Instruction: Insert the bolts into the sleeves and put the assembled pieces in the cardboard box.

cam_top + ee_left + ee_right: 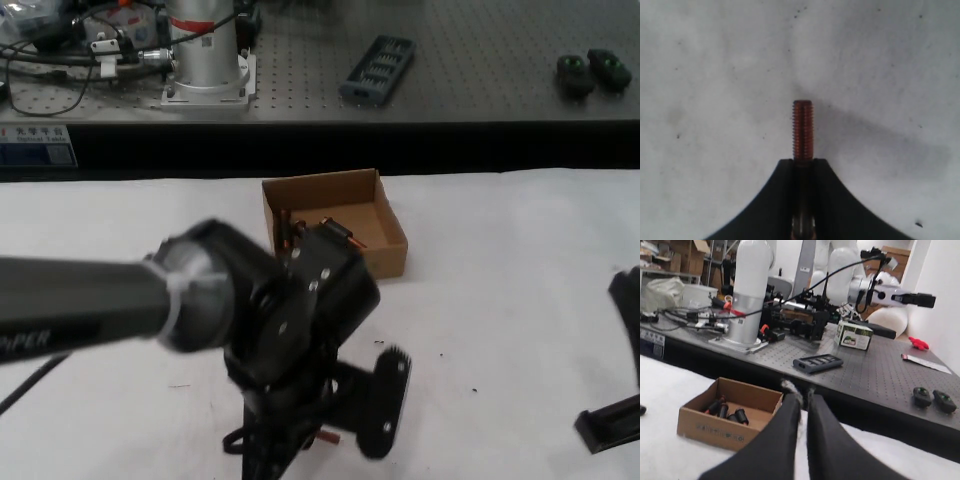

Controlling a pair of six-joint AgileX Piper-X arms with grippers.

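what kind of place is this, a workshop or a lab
Most likely a robotics lab: a metal bench drilled with a grid of holes, a white robot arm mounted on it, and a tangle of cables and gear around the arm's base.

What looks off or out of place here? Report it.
Nothing stands out. The left gripper holds a bolt straight, threaded end out, over the white cloth. The cardboard box sits upright with assembled pieces inside, and nothing is spilled around it.
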